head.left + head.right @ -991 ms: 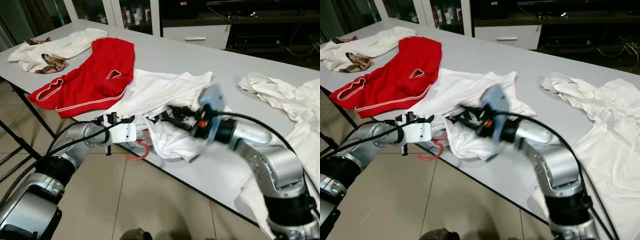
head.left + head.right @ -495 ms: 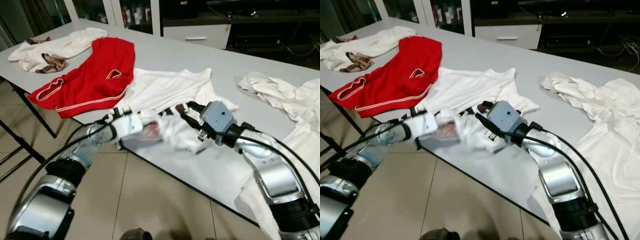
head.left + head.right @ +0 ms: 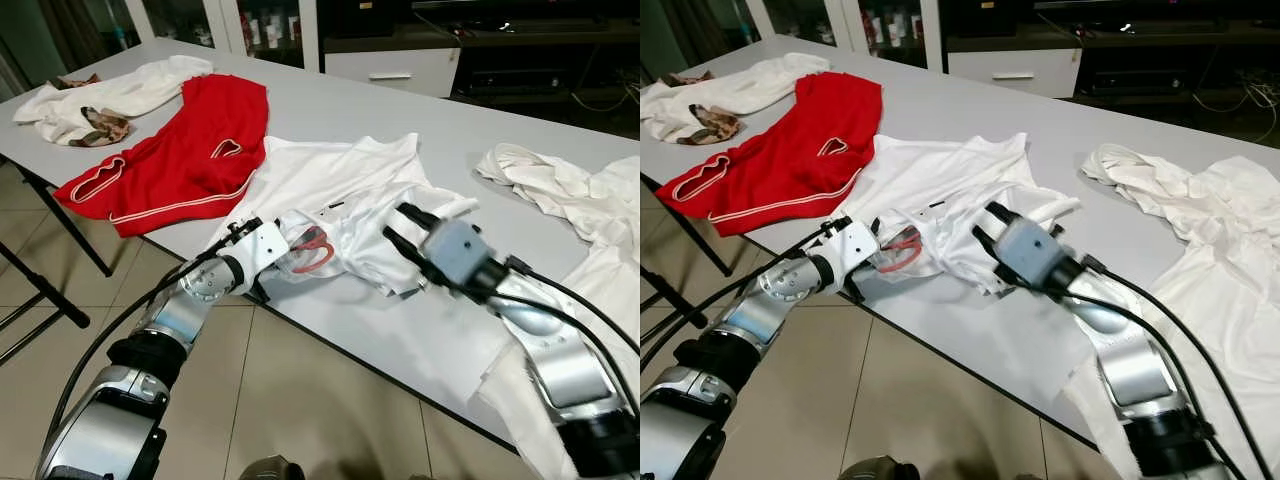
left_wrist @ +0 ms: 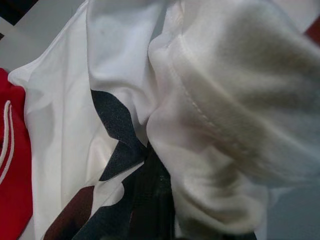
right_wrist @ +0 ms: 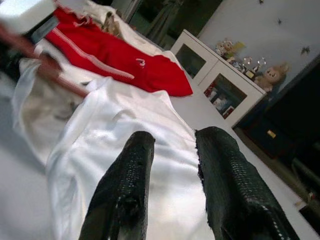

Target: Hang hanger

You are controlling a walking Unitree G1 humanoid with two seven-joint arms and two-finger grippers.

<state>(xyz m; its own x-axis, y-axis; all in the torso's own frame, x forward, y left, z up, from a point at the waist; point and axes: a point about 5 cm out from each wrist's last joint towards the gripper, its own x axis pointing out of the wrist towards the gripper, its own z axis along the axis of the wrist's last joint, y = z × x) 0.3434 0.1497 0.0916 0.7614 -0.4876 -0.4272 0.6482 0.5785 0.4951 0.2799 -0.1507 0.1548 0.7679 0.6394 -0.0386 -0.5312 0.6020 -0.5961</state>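
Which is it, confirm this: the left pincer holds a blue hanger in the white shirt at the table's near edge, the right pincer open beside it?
Wrong colour. The hanger is red, as the left eye view shows. The left pincer does hold it in the white shirt at the table edge, and the right pincer is open beside it.

- A grey table point(image 3: 420, 110) is seen running from upper left to lower right.
- A red garment point(image 3: 190, 150) is laid left of centre.
- White shirts are spread at centre point(image 3: 330, 185), far left point(image 3: 120, 90) and right point(image 3: 560, 195).
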